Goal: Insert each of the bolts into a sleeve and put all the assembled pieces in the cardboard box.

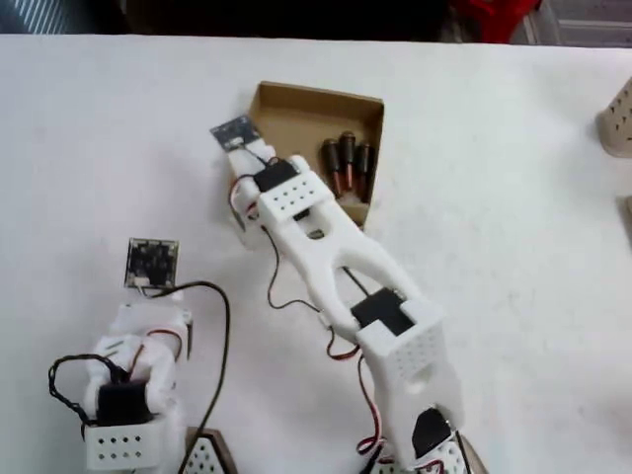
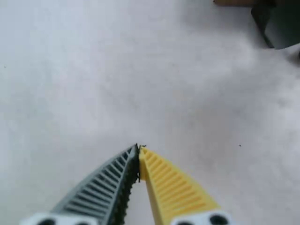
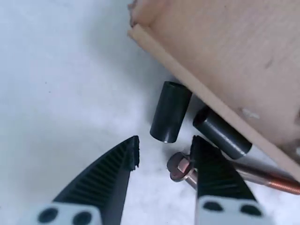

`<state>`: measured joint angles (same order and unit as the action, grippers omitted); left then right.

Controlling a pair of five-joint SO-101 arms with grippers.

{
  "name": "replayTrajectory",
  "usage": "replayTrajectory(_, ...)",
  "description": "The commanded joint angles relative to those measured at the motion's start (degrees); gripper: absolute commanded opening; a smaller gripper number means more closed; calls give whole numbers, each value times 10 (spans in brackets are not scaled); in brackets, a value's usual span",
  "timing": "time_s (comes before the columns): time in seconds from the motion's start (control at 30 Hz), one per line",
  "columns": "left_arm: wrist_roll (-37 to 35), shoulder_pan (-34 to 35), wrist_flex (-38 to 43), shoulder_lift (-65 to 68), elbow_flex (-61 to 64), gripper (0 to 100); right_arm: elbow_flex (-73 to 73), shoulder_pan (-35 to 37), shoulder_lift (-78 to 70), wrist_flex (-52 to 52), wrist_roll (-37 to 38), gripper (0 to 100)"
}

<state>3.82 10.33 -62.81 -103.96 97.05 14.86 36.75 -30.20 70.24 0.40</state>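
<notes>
Shows right gripper (image 3: 166, 143) open about the bolt (image 3: 179, 167) head beside a loose sleeve (image 3: 171, 111), left gripper (image 2: 139, 154) closed empty; risks knocking that sleeve rolling away on closing.

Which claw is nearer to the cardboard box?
Right. The right claw hangs open just beside the cardboard box wall; the left claw is shut over bare table, well away from it.
</notes>
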Motion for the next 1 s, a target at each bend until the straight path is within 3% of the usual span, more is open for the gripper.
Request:
replayTrajectory(0.0, 5, 8, -1, -3, 0, 23, 37, -6, -6, -7, -4, 162)
replayTrajectory(0.4, 5, 8, -1, -3, 0, 23, 184, -16, -155, -5, -4, 150)
replayTrajectory(0.6, 5, 8, -1, -3, 0, 23, 222, -36, -183, -4, -4, 13)
replayTrajectory(0.97, 5, 8, -1, -4, 0, 23, 335, -35, -167, 110, -4, 124)
